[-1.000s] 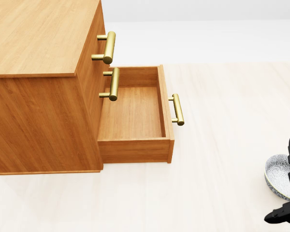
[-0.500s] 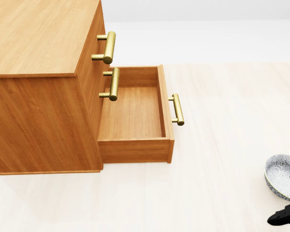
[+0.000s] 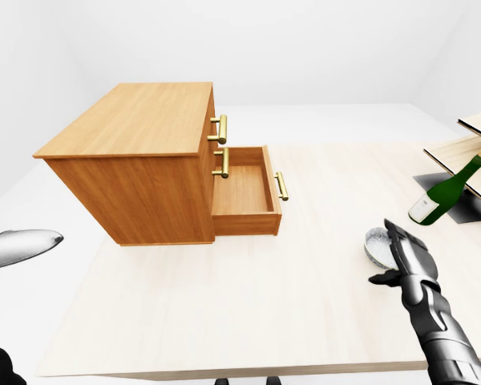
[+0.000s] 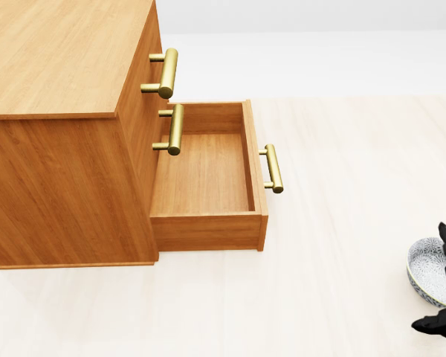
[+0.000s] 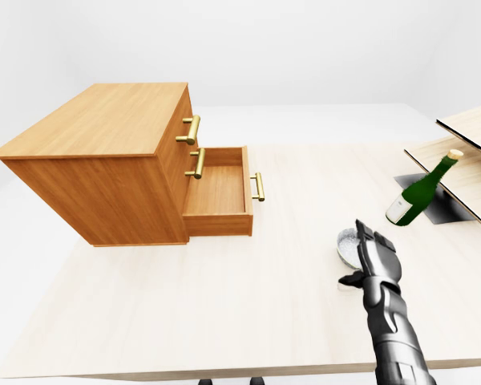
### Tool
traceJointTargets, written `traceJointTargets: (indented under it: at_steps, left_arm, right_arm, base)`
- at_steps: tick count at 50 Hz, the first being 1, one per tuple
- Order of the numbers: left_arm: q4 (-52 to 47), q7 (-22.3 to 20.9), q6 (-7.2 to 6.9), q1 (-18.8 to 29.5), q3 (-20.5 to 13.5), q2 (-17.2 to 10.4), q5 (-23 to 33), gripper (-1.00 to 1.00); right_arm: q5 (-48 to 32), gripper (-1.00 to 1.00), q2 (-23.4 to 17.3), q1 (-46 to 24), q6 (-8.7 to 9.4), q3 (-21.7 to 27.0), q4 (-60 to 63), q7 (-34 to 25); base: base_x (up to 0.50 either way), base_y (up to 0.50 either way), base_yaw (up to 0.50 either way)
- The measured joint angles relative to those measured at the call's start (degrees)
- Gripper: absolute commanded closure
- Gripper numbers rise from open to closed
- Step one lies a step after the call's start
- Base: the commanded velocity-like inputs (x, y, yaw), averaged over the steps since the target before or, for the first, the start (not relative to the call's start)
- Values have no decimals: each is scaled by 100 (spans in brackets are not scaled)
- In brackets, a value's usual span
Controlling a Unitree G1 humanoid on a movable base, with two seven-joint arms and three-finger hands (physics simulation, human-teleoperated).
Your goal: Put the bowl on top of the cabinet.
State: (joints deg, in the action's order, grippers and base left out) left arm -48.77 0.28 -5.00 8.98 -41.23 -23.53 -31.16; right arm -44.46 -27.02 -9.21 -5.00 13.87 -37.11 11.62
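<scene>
Barely begun: the small blue-patterned white bowl [image 3: 375, 243] sits on the pale wooden table [image 3: 305, 297], well apart from the brown wooden cabinet [image 3: 136, 120]. The black right hand [image 3: 409, 257] stands open-fingered beside it, grasp and carry remaining.

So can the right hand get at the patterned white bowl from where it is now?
Probably yes. The right hand stands open right beside the patterned white bowl on the pale wooden table, with nothing between them; the green glass bottle sits well clear.
</scene>
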Motion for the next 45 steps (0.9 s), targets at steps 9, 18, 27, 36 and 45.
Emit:
traceJointTargets:
  at_steps: [9,18,27,36,45]
  left_arm:
    - [0,-4,0,3,-2,1,4,-100]
    - [1,-7,0,3,3,5,13,-100]
    - [-2,-4,0,6,4,6,13,-100]
    - [-2,0,0,9,6,5,15,-100]
    - [9,-3,0,7,8,4,22,-100]
  right_arm:
    - [-8,100,-7,-20,0,10,-25,-7]
    - [-63,100,-33,-74,0,-25,-175,-5]
    - [-19,100,-54,-102,0,-44,-177,-68]
    - [-75,100,-23,-92,0,-1,352,-354]
    - [-287,100,74,-60,0,105,1197,-783]
  base:
    - [0,0,0]
    - [0,0,0]
    - [0,0,0]
    - [0,0,0]
    - [0,0,0]
